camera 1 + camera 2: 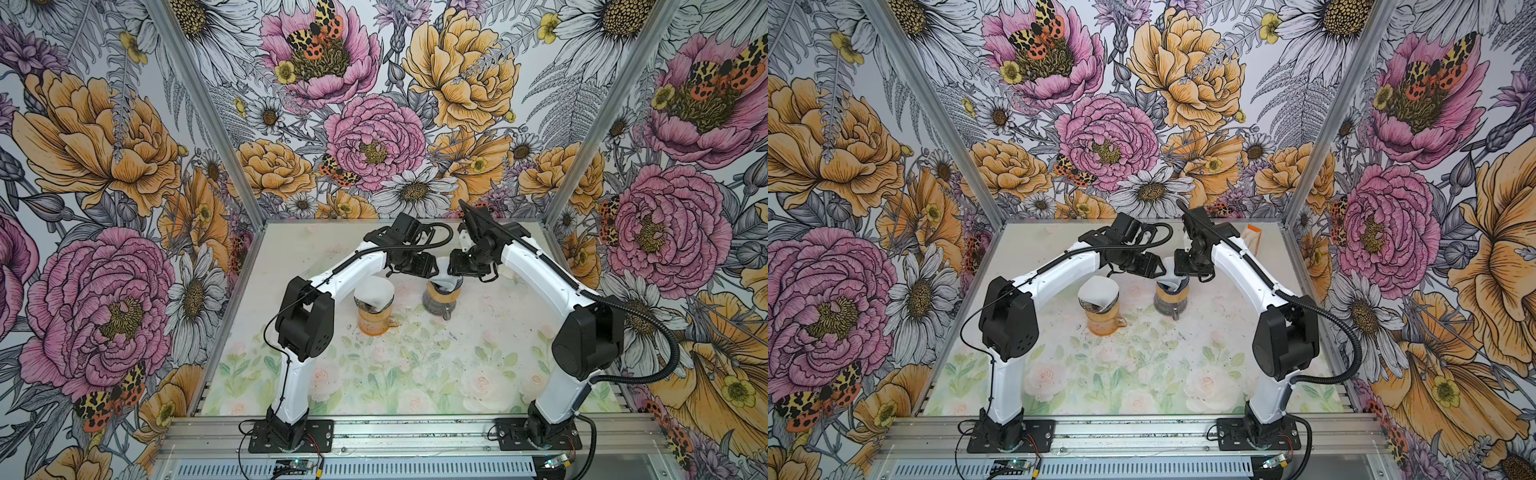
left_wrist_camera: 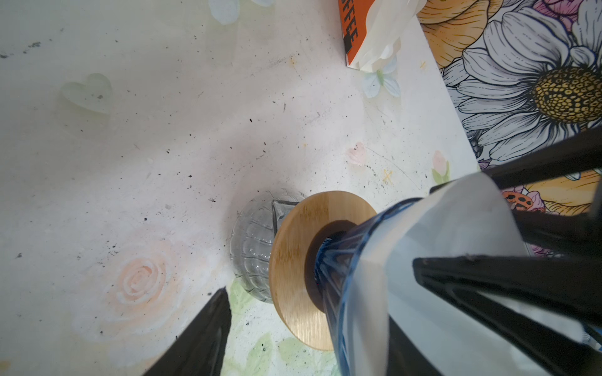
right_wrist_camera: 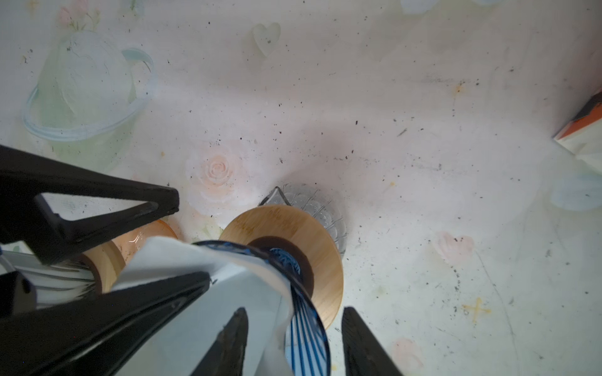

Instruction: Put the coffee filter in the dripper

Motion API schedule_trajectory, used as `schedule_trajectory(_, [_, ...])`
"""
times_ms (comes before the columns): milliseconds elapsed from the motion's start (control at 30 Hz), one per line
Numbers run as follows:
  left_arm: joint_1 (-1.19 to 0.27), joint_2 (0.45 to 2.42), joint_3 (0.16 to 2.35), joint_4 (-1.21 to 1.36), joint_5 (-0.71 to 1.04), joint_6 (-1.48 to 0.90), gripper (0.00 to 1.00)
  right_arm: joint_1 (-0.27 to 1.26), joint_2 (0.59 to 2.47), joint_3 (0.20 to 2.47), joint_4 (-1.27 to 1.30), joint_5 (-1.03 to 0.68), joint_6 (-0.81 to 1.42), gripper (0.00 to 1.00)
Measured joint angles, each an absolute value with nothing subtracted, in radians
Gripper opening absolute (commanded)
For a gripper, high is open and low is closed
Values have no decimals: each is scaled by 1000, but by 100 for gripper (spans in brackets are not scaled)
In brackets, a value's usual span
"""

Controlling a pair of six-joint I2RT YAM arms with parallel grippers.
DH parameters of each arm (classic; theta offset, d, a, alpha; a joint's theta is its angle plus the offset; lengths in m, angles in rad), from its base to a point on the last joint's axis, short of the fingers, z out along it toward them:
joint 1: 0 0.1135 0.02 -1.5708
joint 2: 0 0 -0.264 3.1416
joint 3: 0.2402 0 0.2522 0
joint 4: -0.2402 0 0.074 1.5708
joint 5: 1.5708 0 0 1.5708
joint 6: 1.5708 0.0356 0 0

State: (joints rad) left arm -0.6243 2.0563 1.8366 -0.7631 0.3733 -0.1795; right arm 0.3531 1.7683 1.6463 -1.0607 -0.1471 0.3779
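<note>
Robot's right pincer [image 3: 294, 309] stands released over the blue dripper [image 3: 308, 345]. Its jaws are apart and straddle the rim: one finger lies over the white coffee filter [image 3: 182, 260] inside the cone, and its mate hangs clear outside the glass. The left pincer [image 2: 319, 275], reaching in from 9 o'clock as the right comes from 3 o'clock, is likewise unclenched. One of its fingers lies across the filter's paper, and the other hangs wide of the dripper above the floral table [image 2: 130, 162]. The filter sits in the dripper's cone, its upper edge standing proud of the rim in both top views. The dripper rests by a round wooden collar [image 2: 293, 260] on a clear ribbed glass carafe [image 2: 250, 247], just off the table's middle toward 1 o'clock. At the dripper's 8 o'clock a second white filter [image 1: 373, 291] crowns an orange carafe [image 1: 374, 324]. At its 2 o'clock, near the back wall, an orange filter box [image 1: 1253, 239] stands with white papers showing — dark specks dot the tabletop around the carafes.
</note>
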Motion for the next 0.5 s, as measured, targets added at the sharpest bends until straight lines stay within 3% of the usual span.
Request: schedule_trajectory(500, [-624,2057,1859,-783,369,-175,62,353,1788,1644,-1088,-65,377,49])
